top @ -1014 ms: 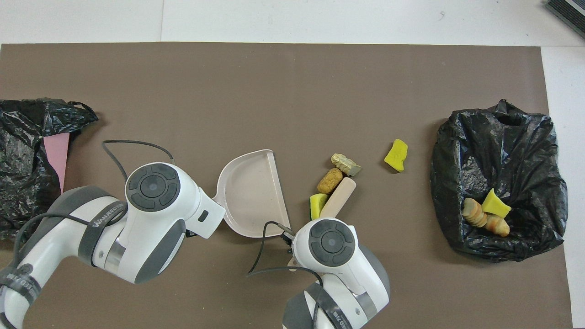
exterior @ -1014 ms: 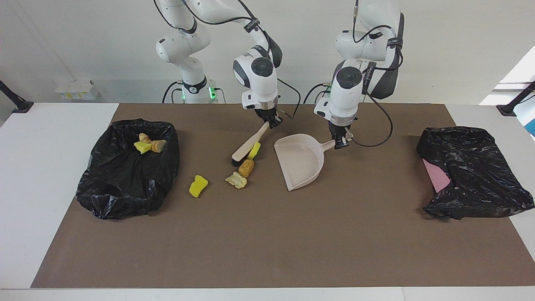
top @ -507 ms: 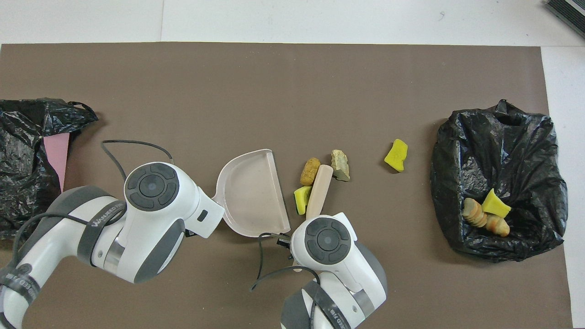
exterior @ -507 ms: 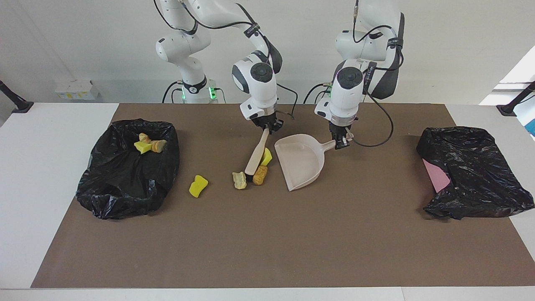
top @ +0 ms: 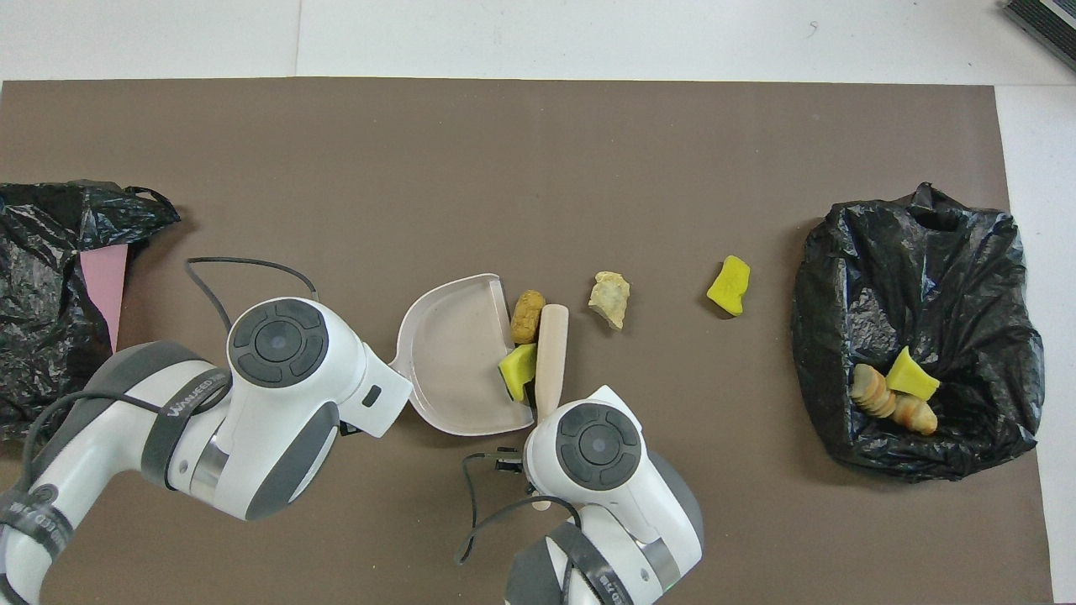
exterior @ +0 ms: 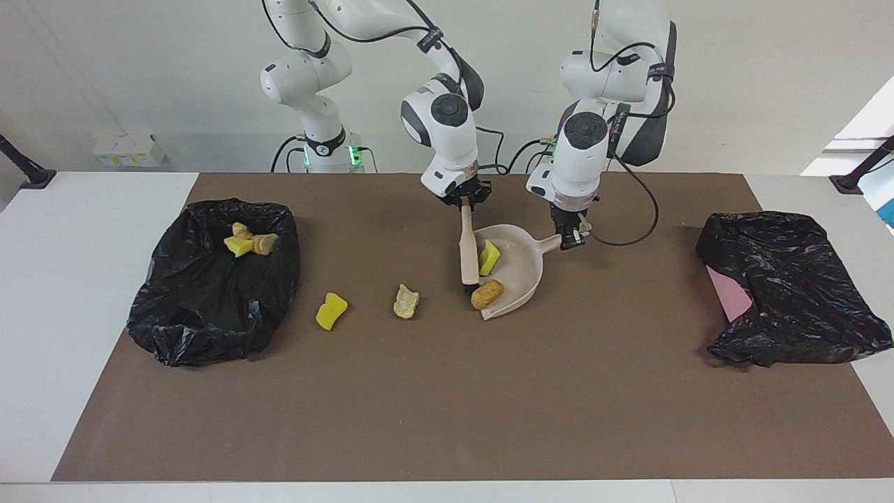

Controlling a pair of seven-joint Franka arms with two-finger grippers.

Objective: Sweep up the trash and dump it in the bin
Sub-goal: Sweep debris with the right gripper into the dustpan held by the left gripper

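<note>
My left gripper [exterior: 569, 239] is shut on the handle of the beige dustpan [exterior: 517, 269], which rests on the brown mat. My right gripper [exterior: 464, 202] is shut on the brush [exterior: 466, 253], whose head is down at the pan's open edge. A yellow sponge piece [exterior: 489, 257] sits across that edge, and an orange-brown lump [exterior: 487, 293] lies against it. Toward the right arm's end, a tan lump [exterior: 406, 301] and another yellow sponge piece [exterior: 331, 311] lie loose on the mat. The black-bagged bin [exterior: 209, 300] at that end holds three scraps [exterior: 246, 242].
A second black bag [exterior: 789, 286] with a pink sheet [exterior: 730, 293] showing lies at the left arm's end. The brown mat [exterior: 447, 405] covers most of the white table. In the overhead view both wrists hide their fingers.
My right gripper swung the brush toward the dustpan, pushing the yellow sponge piece and the orange-brown lump up to its open edge. The tan lump stayed on the mat. The dustpan kept still.
</note>
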